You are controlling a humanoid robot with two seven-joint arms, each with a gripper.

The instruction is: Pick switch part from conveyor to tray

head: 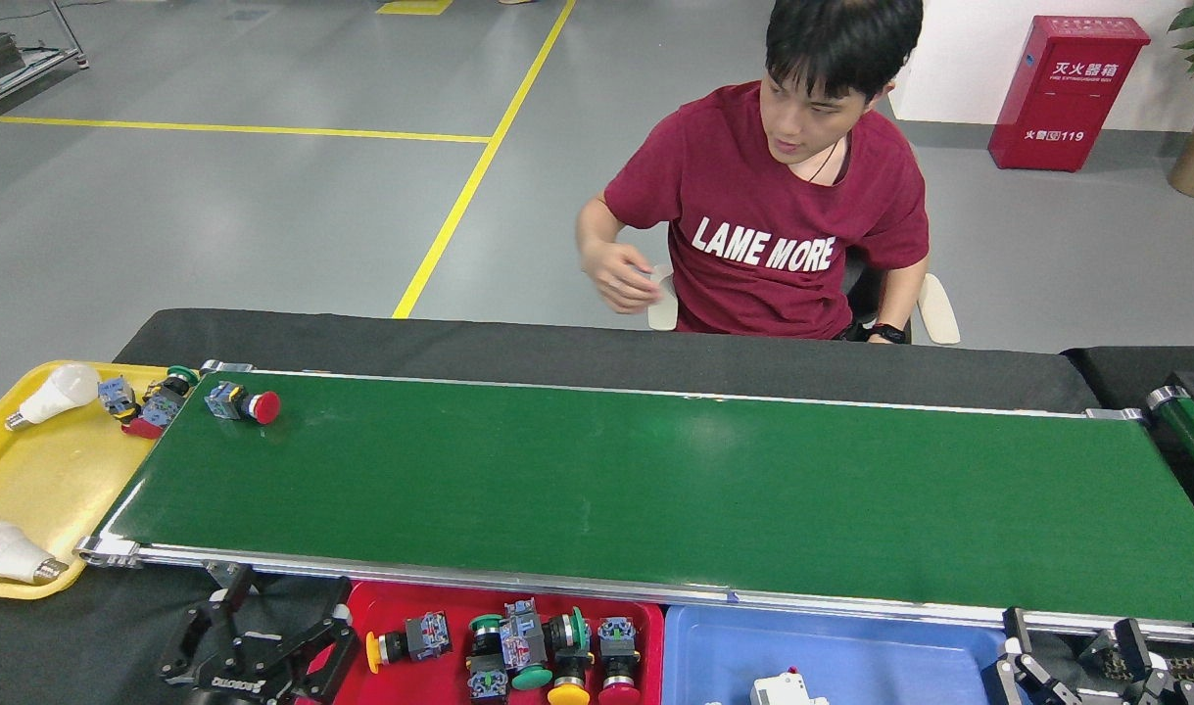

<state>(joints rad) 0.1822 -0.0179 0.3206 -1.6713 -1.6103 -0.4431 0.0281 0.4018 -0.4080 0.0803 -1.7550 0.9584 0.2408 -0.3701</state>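
The conveyor is a long green belt with silver rails across the middle. One switch part, with a red mushroom head and a blue-grey body, lies on the belt near its far left end. The red tray at the bottom holds several switch parts with yellow, green and red heads. My left gripper stands open and empty just left of the red tray, below the belt's near rail. My right gripper shows at the bottom right edge, partly cut off, its fingers spread apart.
A yellow tray off the belt's left end holds two white bulbs and some switch parts. A blue tray right of the red one holds a white breaker. A person sits behind the conveyor with one hand raised.
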